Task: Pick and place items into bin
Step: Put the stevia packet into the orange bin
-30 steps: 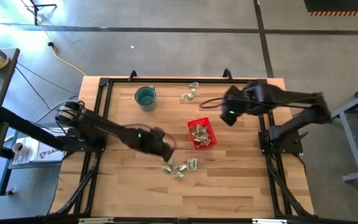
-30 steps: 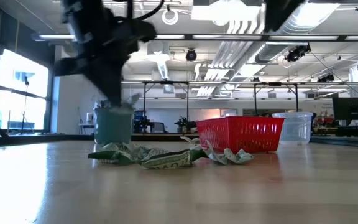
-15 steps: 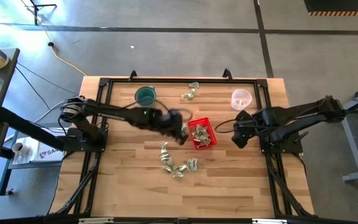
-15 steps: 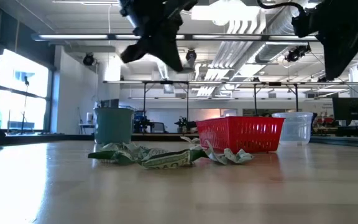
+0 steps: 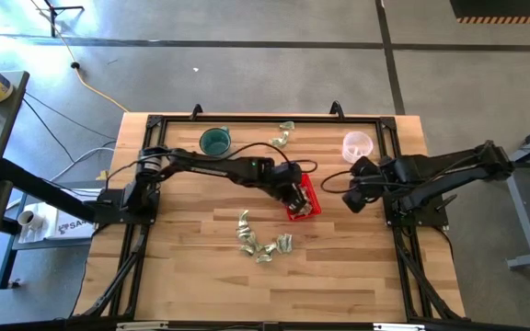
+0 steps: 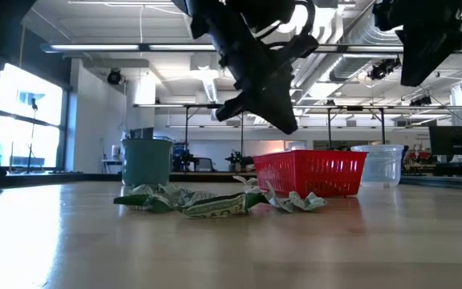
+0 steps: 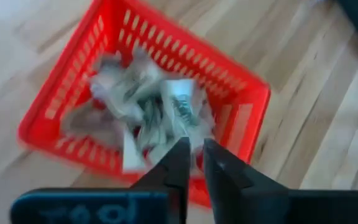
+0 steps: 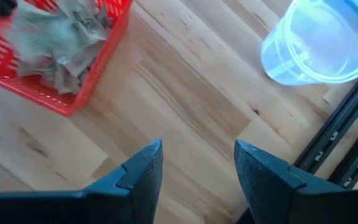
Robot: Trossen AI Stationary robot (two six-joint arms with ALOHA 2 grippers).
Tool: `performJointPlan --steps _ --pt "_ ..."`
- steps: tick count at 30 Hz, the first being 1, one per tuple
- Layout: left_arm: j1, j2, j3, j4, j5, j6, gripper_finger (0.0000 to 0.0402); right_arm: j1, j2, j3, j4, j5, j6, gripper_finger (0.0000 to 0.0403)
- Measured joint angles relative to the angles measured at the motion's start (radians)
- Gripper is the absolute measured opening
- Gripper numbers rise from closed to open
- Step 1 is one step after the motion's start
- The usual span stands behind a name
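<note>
The left gripper [image 5: 294,195] hangs right over the red basket [image 5: 309,189], which sits on the wooden table [image 5: 182,267] a little right of centre. From its wrist camera the two dark fingers [image 7: 178,163] stand with only a thin slit between them and nothing caught in it; the basket lies directly below the tips, and one crumpled piece [image 7: 180,111] sits just past them among the others inside.

The basket is small, rectangular, bright red with slotted sides, and it holds a heap of crumpled pale green-and-whitish banknotes [image 7: 132,93].

Over to the right gripper [image 5: 356,197], poised to the right of the basket and nearer than the clear plastic cup [image 5: 357,145]. Its jaws stand apart, empty, over bare wood, with the basket off to one side and the cup to the other in its own wrist view.

More loose items [image 5: 263,243] lie in a cluster on the near side of the basket, well apart from both grippers, and another pair [image 5: 282,134] rests at the far edge, between the clear cup and the teal cup [image 5: 214,142]. In the low view the near cluster [image 6: 207,201] sprawls flat on the wood in front of the basket [image 6: 310,173].
</note>
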Motion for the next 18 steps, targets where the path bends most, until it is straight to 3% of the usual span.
performJointPlan --steps 3,8,13,18 --pt "0.0 -0.002 0.011 -0.032 0.013 0.0 0.0115 -0.009 -0.005 0.001 0.024 0.005 0.0 0.0197" --pt "-0.001 -0.061 0.007 -0.252 0.006 0.023 0.0181 -0.055 0.002 0.001 0.12 -0.011 -0.059 0.0215" --pt "-0.098 -0.172 0.007 -0.468 -0.149 0.0 0.0215 -0.16 0.035 0.001 0.276 -0.071 -0.171 0.0229" --pt "-0.244 -0.308 0.01 -0.564 -0.274 -0.186 0.0209 -0.339 0.132 0.001 0.448 -0.177 -0.331 0.0231"
